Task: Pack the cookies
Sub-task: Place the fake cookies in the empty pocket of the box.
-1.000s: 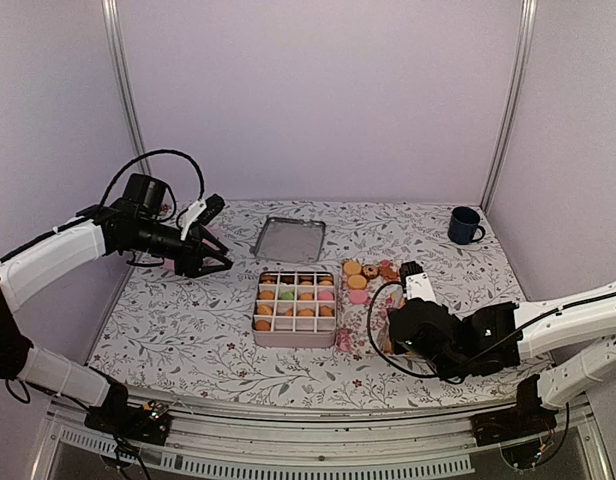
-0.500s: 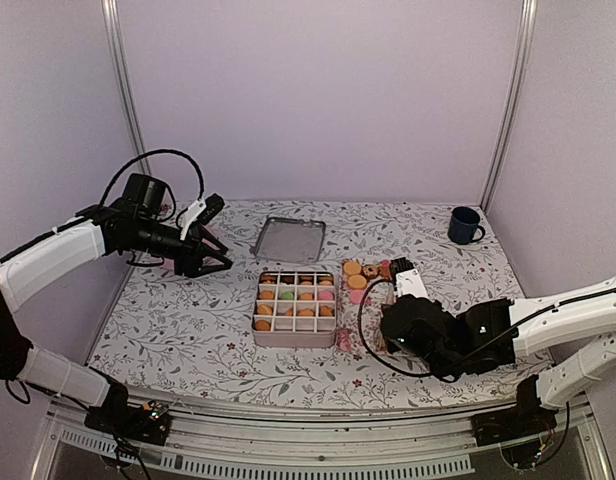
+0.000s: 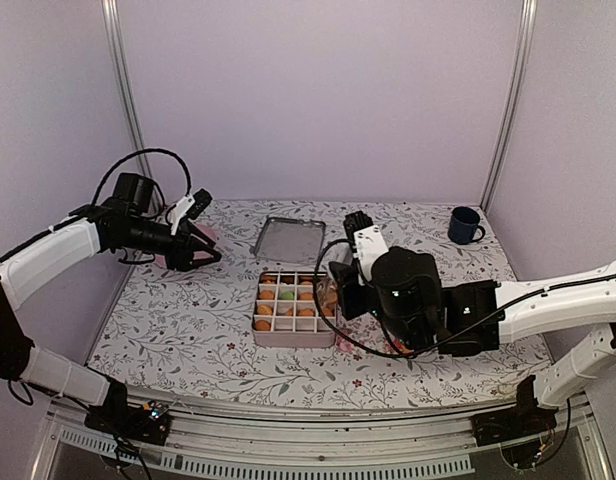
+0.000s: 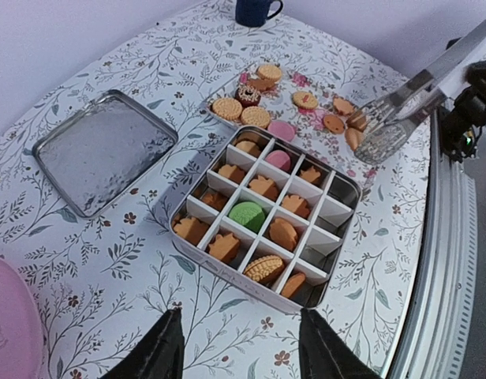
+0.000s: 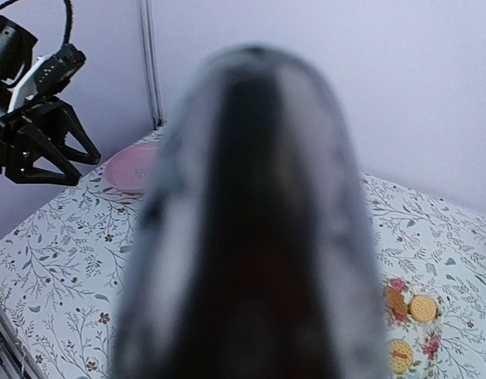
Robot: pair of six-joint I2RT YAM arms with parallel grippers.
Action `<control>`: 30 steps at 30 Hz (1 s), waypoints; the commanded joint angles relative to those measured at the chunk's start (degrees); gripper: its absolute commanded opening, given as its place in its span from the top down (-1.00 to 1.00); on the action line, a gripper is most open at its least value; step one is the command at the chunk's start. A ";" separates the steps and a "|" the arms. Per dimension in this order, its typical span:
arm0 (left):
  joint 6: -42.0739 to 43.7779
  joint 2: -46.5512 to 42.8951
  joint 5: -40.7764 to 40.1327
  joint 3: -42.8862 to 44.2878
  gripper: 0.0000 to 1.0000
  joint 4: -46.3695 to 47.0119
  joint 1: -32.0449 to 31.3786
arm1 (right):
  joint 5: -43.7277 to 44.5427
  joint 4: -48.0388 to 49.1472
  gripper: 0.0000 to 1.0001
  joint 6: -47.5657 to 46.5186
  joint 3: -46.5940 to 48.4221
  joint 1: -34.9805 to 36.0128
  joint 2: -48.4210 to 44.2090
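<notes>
Flowered cloth [image 3: 188, 330] covers the table inside pale lilac walls, and the divided box [image 3: 294, 335] near its middle serves as the reference point.

Well to the left of the box, the left gripper [image 4: 239, 355] hangs above the cloth with its fingers spread apart and nothing between them. It is probably parked there to leave the box free for the other arm, and its camera looks down at a slant on the work. A pink plate [image 4: 10, 332] lies just beyond it, also left of the box.

Behind the box lies a shallow metal lid [image 4: 101, 150], presumably set aside so the cells stay open for filling.

The box holds most of the cookies [image 4: 263, 187], one per cell. A few cells on the side nearest the loose pile look empty.

Just right of the box, the loose cookies [image 4: 255, 116] lie in a small cluster. Metal tongs [image 4: 397, 118] hover by the box's right edge. They fill the right wrist view as a blur, so the right gripper [image 3: 340, 290] appears clamped around them. Flat biscuits are probably easier to lift with tongs than with bare fingers.

Far right and behind the box, a dark blue mug [image 3: 465, 225] stands out of the way.
</notes>
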 commanded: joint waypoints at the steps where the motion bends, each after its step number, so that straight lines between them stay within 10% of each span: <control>1: -0.55 -0.75 1.13 -1.07 0.00 -0.27 1.43 | -7.47 10.52 0.78 -7.55 6.15 0.50 7.60; 30: -0.04 -1.78 2.72 -2.24 -0.02 -0.67 2.37 | -15.08 12.60 0.65 -5.67 8.38 0.15 16.66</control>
